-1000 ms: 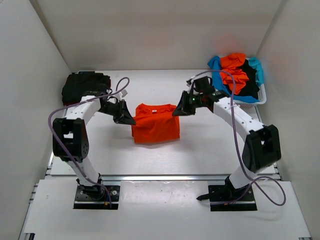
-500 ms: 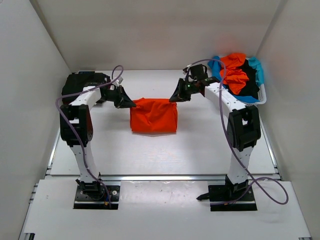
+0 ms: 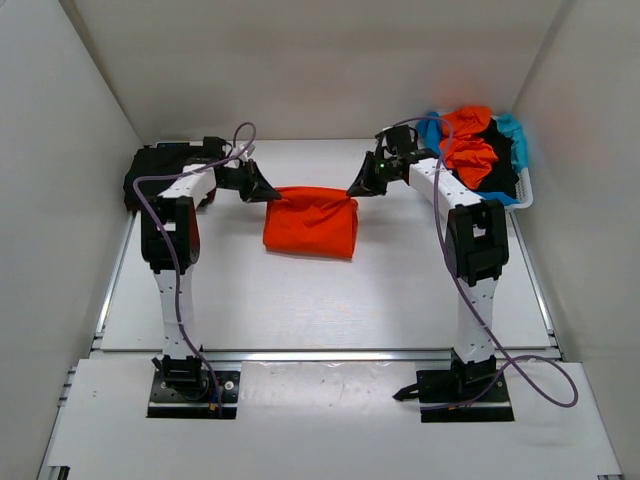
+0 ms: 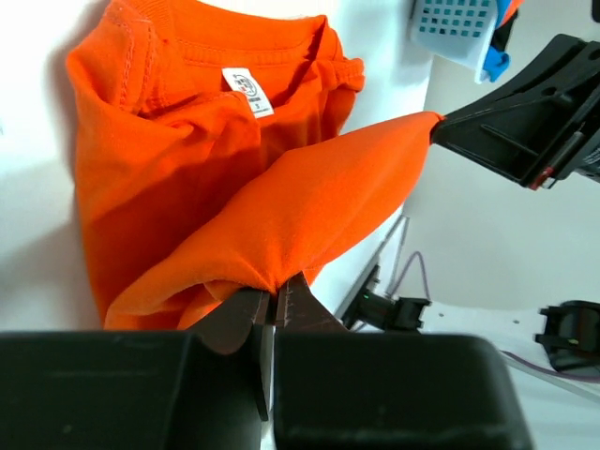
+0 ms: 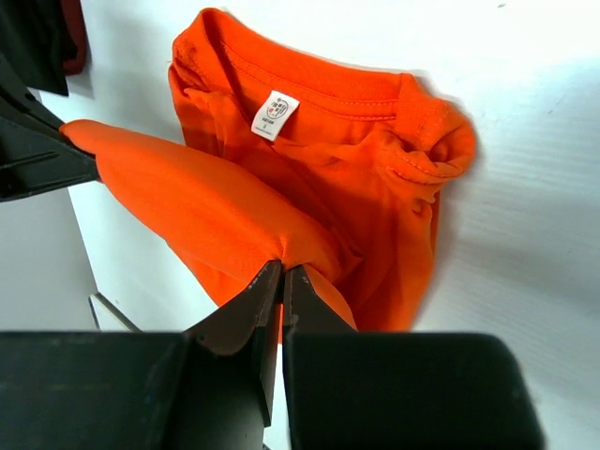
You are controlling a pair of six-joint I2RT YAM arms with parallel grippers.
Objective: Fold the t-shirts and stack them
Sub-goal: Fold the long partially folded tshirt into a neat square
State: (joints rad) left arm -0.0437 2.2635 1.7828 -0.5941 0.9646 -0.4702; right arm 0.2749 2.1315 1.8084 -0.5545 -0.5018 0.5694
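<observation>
your left gripper (image 3: 271,195) and right gripper (image 3: 352,191) are pinched on the raised hem of the bright orange cloth t-shirt (image 3: 310,228) in the middle of the white table (image 3: 330,300); uneven travel could skew the fold.

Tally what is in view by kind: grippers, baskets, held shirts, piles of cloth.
Grippers: 2, the left gripper and the right gripper, both shut on the shirt
Baskets: 1, the white plastic lattice basket
Held shirts: 1, the bright orange cloth t-shirt
Cloth piles: 2, the dark cloth pile at far left and the orange, black and light blue heap in the basket
Total: 6
</observation>
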